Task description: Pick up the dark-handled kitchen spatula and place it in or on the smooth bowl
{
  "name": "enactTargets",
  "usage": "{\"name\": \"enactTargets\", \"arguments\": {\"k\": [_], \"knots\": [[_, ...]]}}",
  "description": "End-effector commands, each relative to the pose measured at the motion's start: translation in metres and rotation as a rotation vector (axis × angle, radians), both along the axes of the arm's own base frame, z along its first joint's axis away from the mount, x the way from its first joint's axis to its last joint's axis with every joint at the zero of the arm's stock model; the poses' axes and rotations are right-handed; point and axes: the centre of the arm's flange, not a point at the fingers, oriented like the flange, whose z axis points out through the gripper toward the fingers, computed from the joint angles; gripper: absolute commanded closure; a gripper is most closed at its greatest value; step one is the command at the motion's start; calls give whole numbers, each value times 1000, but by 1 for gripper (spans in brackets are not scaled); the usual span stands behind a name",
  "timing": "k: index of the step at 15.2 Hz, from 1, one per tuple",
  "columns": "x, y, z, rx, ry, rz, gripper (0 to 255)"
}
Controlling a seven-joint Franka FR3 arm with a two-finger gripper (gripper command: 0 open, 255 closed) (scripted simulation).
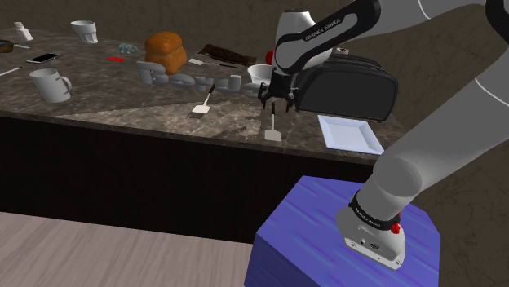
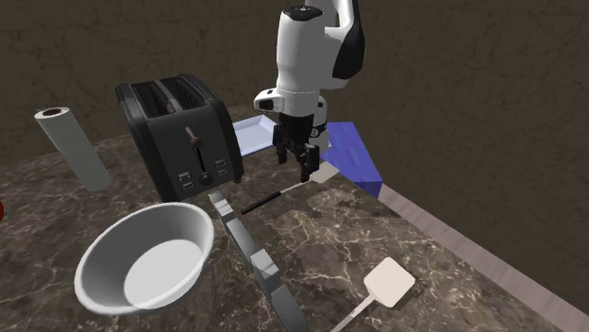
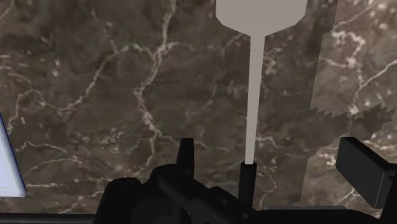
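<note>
**mk_77:** quick one; what's the pincer (image 2: 294, 165) up to, got anything in it?

**dorf:** nah, it's holding nothing; fingers (image 3: 361, 170) spread wide; it hangs low over the dark marbled tabletop (image 2: 396, 222), right above the dark-handled spatula (image 2: 324, 174); in the wrist view the pale shaft runs out between the two fingers and neither one touches it; the black handle starts about level with them; can't tell if the tips reach the tabletop

**mk_77:** and the spatula itself?

**dorf:** lying flat, close to the tabletop's edge; going by the second exterior view, its pale head sits at 3 o'clock from the pincer and the black handle pokes out between 7 and 8 o'clock

**mk_77:** where's the bowl then?

**dorf:** the bowl (image 2: 118, 240) is at 8 o'clock from the pincer, well apart from the spatula; grey, smooth, upright; black toaster (image 2: 184, 137) at 9 o'clock, near the bowl; pale tray (image 2: 247, 132) at 10 o'clock, beside the toaster; blue stand (image 2: 357, 156) at 3 o'clock, past the tabletop's edge; a second spatula (image 2: 389, 283) with a pale head at 5 o'clock, well apart; grey roll (image 2: 74, 146) standing upright way out at 9 o'clock, beyond the toaster
</note>
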Motion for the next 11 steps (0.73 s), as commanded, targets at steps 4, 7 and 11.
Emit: {"name": "enactTargets", "arguments": {"k": [4, 7, 11], "knots": [[3, -3, -27, -1, -6, -23, 0], [4, -4, -41, -1, -6, -23, 0], [4, -4, -41, -1, -6, -23, 0]]}}
